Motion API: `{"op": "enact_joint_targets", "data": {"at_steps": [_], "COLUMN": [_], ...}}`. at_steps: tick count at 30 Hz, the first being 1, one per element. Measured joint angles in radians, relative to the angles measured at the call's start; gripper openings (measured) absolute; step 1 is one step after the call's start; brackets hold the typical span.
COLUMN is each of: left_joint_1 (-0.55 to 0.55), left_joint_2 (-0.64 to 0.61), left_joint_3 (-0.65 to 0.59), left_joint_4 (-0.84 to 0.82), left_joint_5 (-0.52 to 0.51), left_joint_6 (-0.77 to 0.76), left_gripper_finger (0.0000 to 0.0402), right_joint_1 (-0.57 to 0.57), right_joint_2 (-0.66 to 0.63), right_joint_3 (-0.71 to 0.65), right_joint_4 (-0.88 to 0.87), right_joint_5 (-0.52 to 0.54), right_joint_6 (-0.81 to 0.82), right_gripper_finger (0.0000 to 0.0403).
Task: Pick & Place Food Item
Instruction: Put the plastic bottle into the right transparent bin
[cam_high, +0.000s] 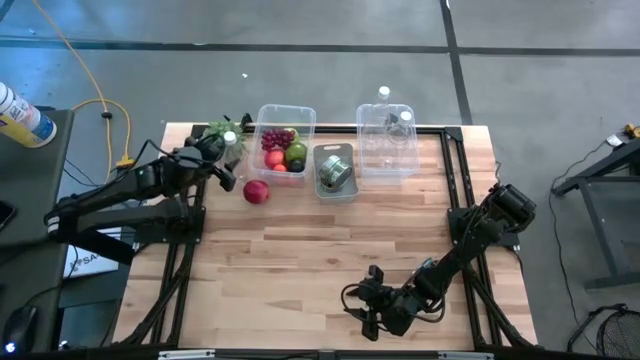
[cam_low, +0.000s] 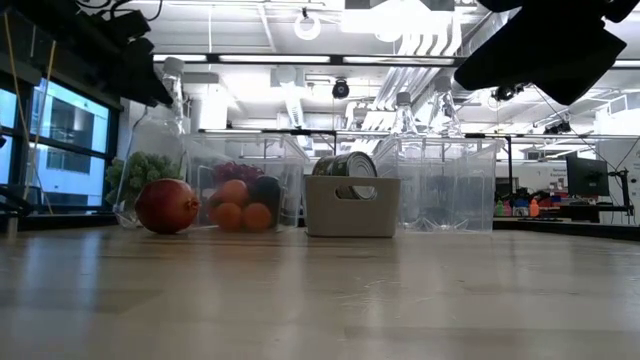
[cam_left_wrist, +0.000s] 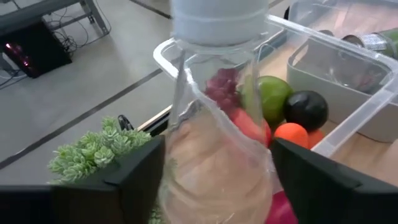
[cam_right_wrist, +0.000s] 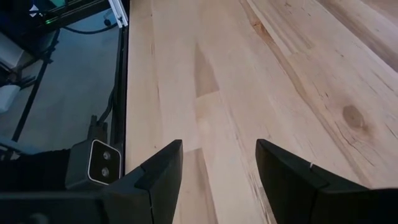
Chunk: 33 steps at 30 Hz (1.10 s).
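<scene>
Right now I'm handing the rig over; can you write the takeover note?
Left tool: fingers either side of the clear bottle at the table's far left, beside the fruit bin; grip not confirmed.
Right tool: open, empty, low over bare wood at the near edge.
Red fruit lies loose in front of the fruit bin; can in the grey tray.
Done: nothing evident. Left: the placing.

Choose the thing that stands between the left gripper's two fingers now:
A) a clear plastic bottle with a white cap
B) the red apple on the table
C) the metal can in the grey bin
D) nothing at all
A: in the left wrist view the clear bottle stands between the left gripper's fingers, beside the fruit bin.
</scene>
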Motion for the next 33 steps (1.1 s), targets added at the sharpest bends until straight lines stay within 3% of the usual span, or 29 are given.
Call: {"op": "enact_joint_targets", "data": {"at_steps": [7, 14, 19, 27, 33], "left_joint_1": [0.028, 0.017, -0.045, -0.225, -0.409], "left_joint_2": [0.033, 0.042, -0.009, -0.041, -0.001], "left_joint_3": [0.001, 0.002, 0.042, 0.173, 0.227], "left_joint_4": [0.007, 0.015, 0.013, -0.135, -0.261], "left_joint_5": [0.013, 0.021, 0.092, 0.202, 0.254], "left_joint_6": [-0.001, 0.005, 0.050, 0.208, 0.200], "left_gripper_finger": [0.0154, 0.0151, 0.0160, 0.0173, 0.0174], "right_joint_1": [0.000, 0.000, 0.000, 0.002, 0.020], "right_joint_2": [0.000, 0.000, 0.000, 0.000, 0.000], "right_joint_3": [0.000, 0.000, 0.000, -0.001, -0.001], "right_joint_4": [0.000, 0.000, 0.000, 0.088, 0.155], "right_joint_5": [0.003, 0.003, 0.003, 0.002, -0.001], "right_joint_6": [0.000, 0.000, 0.000, 0.002, -0.083], "right_gripper_finger": [0.0193, 0.0193, 0.0193, 0.0193, 0.0193]}}
